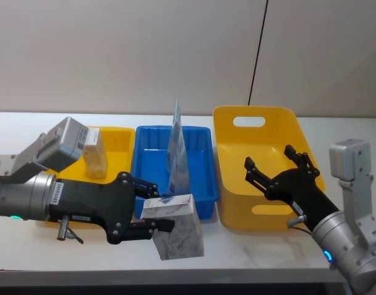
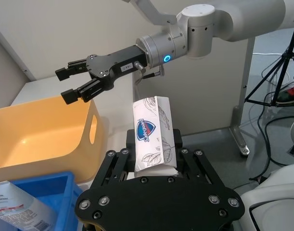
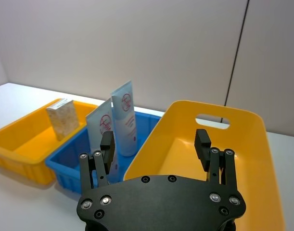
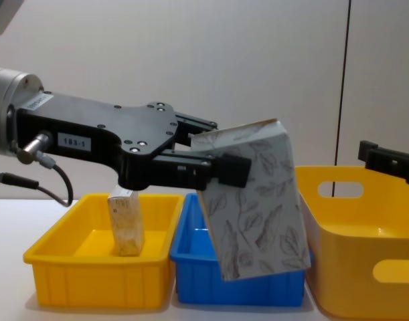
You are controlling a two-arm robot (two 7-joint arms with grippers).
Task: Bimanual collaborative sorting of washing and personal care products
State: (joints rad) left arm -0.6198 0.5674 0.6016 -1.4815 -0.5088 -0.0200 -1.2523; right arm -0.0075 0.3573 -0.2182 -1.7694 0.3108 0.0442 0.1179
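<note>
Two grippers are reaching out over the white table (image 1: 255, 253). The left gripper (image 1: 157, 206) is clamping a whitish-beige Safeguard pack (image 1: 178, 236) with grey leaf drawings, holding it tilted in the air in front of the blue tray (image 1: 152, 161) (a blue shield logo is showing on its end face). The right gripper (image 1: 271, 160) is hovering with its fingers spread wide and empty above the large yellow basket (image 1: 261, 115). Two light-blue pouches (image 3: 123, 118) are standing upright in the blue tray, and a second beige pack (image 1: 94, 153) is standing in the yellow tray (image 1: 120, 138)
</note>
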